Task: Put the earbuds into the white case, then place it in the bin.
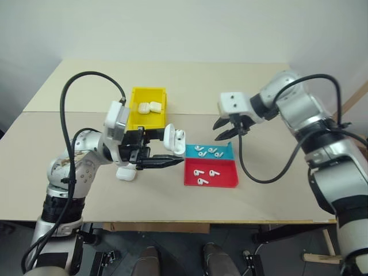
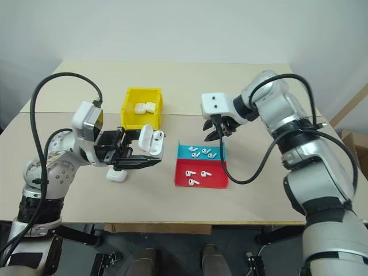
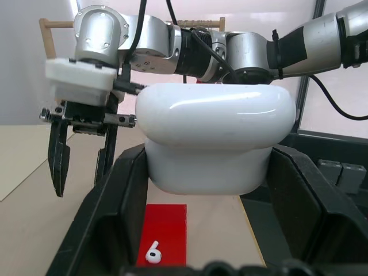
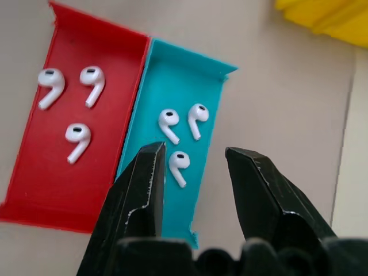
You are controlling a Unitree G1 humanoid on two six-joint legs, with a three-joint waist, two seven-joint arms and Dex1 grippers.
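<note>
Red tray [image 1: 221, 181] nearest, three buds in it; blue tray [image 1: 225, 156] behind holds four more.

Left gripper [image 1: 164, 161] clamps the open white case [image 1: 173, 140] by its base, off the table. Right gripper [image 1: 231, 129], jaws parted, hovers over the blue tray's earbuds [image 4: 179, 164]: tiny, glossy, light, likely slippery; best pinched across the stem. Yellow bin [image 1: 135, 119] behind holds cases.

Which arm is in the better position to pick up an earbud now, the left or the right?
The right. The right gripper hangs open just above the earbuds in the blue tray, while the left gripper is shut on the open white case.
</note>
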